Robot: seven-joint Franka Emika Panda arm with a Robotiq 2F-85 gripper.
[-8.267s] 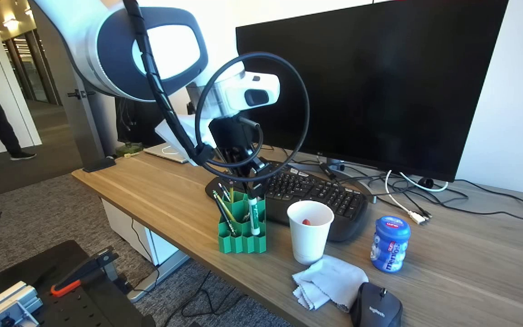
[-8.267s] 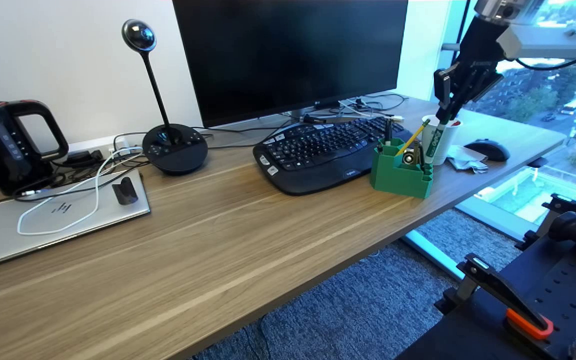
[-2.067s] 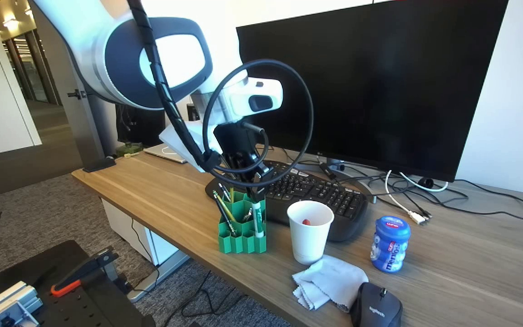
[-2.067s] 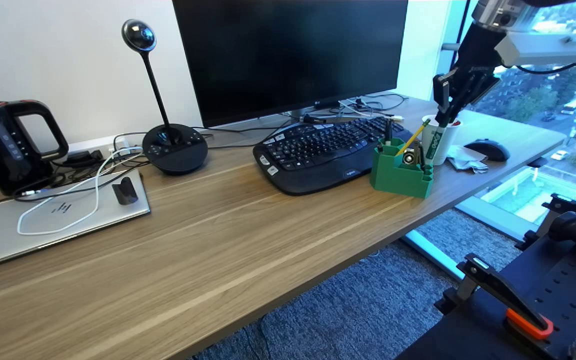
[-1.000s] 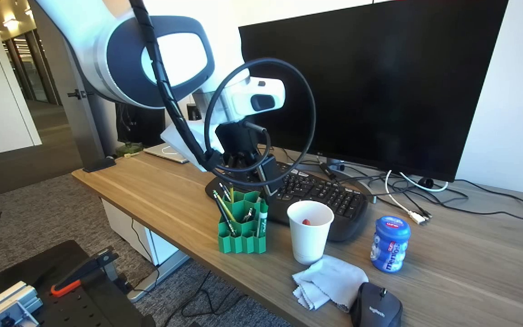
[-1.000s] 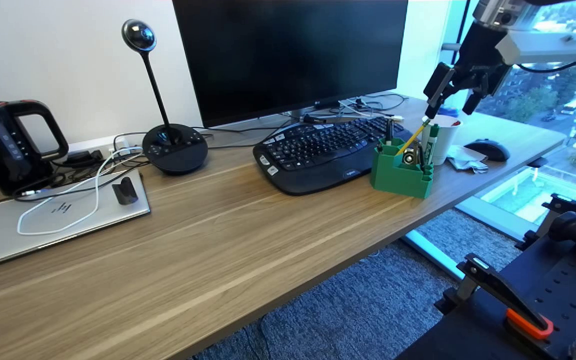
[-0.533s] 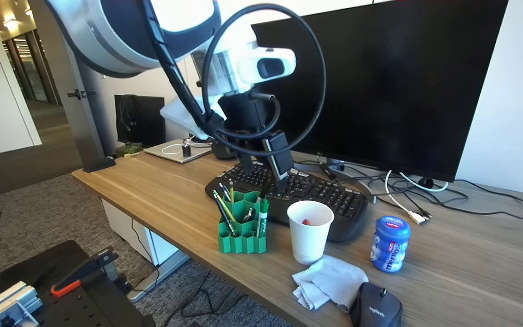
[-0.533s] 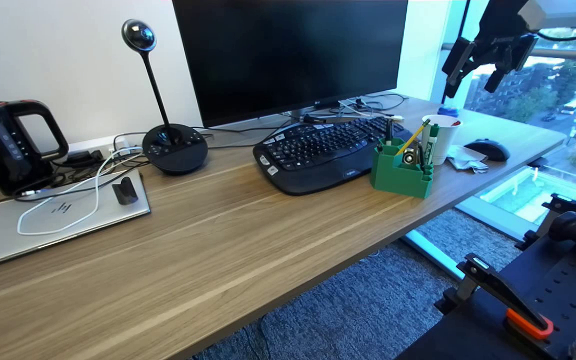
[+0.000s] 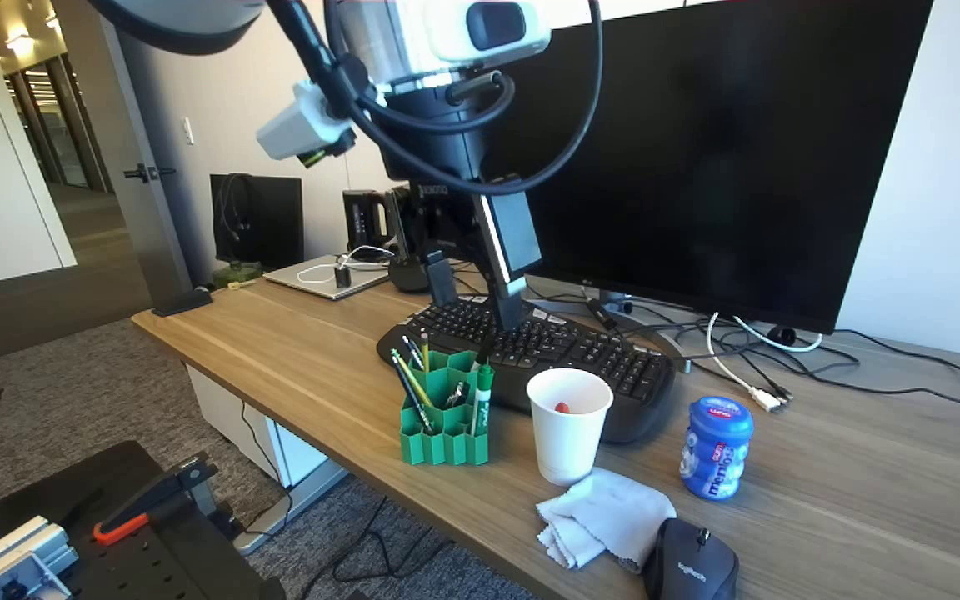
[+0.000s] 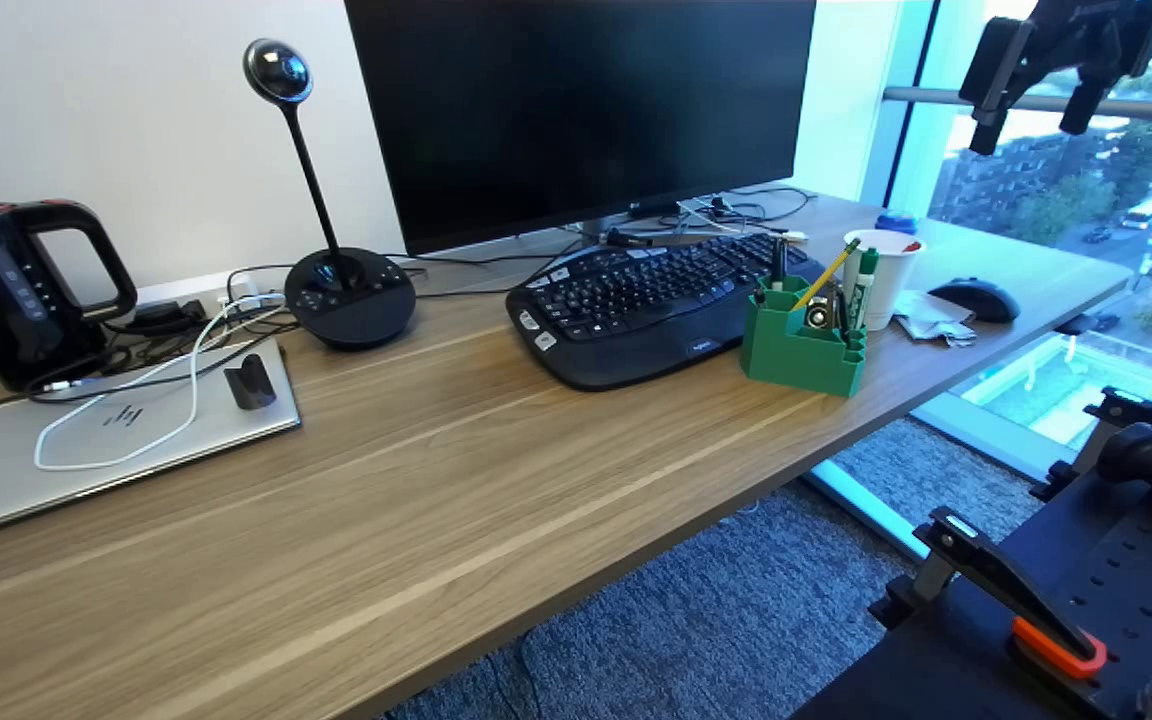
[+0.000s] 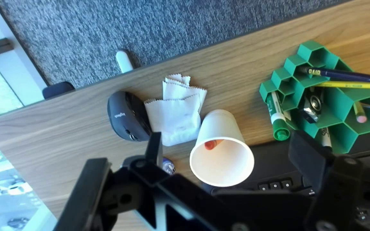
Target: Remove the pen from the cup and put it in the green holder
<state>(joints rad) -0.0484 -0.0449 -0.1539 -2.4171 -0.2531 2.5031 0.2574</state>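
Note:
The pen (image 9: 482,404), white and green with a green cap, stands cap up in an end compartment of the green holder (image 9: 444,450), leaning slightly. In the wrist view the pen (image 11: 271,107) shows its cap towards me. Beside the holder stands the white cup (image 9: 562,446), upright; inside the cup (image 11: 218,125) leans a red-ended stick. My gripper (image 9: 475,300) hangs well above the desk, open, with nothing between its fingers. In the wrist view its jaws stand wide apart, the cup showing below between them.
Other pens, a yellow pencil (image 11: 348,84) and a dark metal object (image 11: 312,104) fill parts of the holder. Behind are a black keyboard (image 9: 605,375) and monitor (image 9: 697,167). Near the cup lie a cloth (image 9: 605,512), mouse (image 9: 691,562) and blue gum bottle (image 9: 717,450).
Earlier my gripper was shut on the pen at the holder and lowered a little. It has since opened, let the pen go there and risen clear. The cup has not moved.

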